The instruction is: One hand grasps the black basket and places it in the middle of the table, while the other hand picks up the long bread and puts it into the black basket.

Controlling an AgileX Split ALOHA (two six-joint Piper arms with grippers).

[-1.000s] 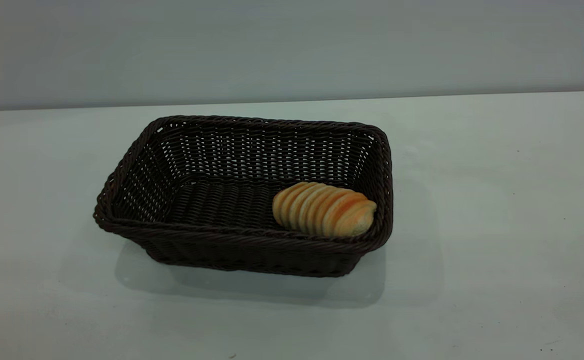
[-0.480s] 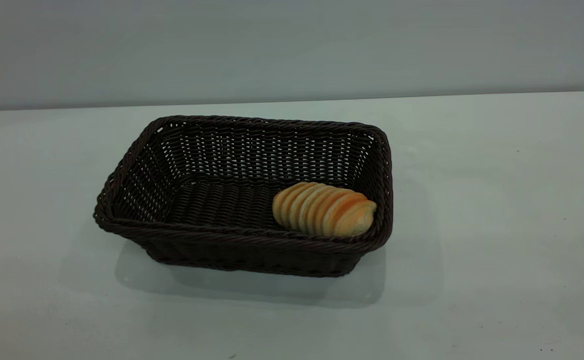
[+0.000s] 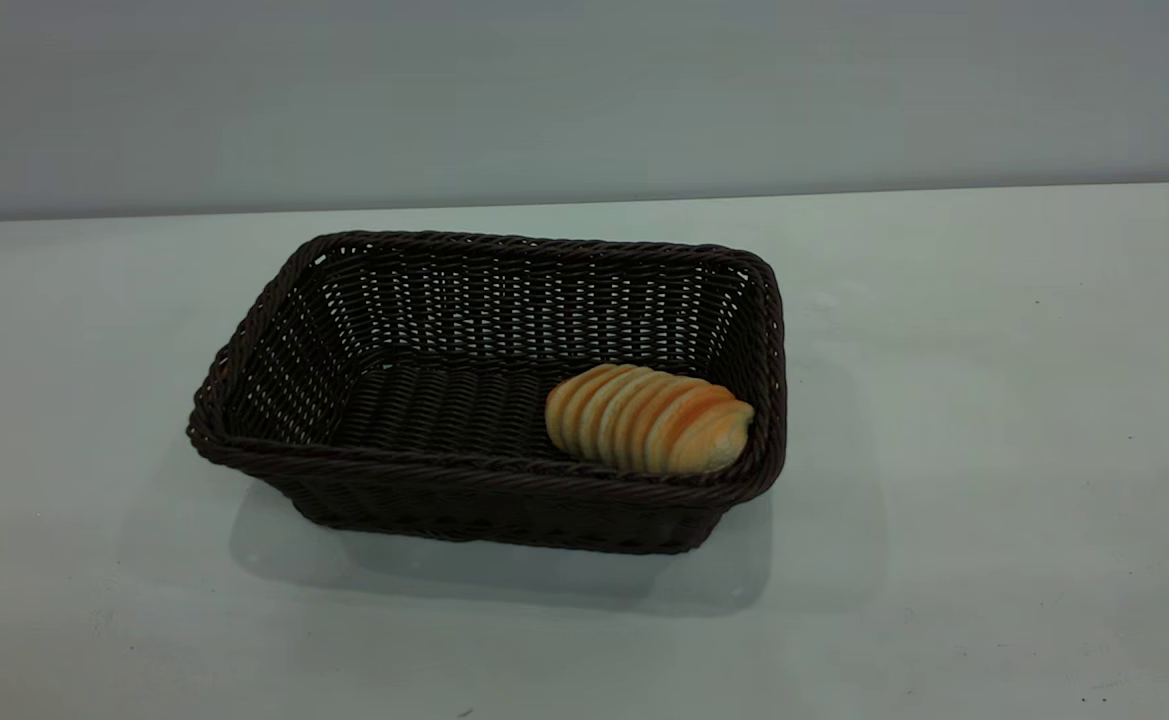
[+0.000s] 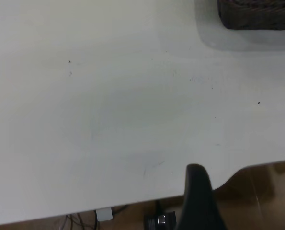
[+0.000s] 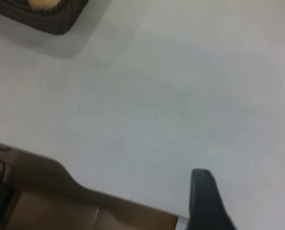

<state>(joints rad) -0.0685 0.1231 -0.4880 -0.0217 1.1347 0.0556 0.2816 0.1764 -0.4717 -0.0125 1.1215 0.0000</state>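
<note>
Since the black wicker basket sits near the middle of the desk with the long bread lying in its right end, the task looks finished; each claw hangs back at the desk edge, holding nothing, its opening impossible to tell.

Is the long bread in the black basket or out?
In: the long bread lies on the floor of the black basket, near its right end.
</note>
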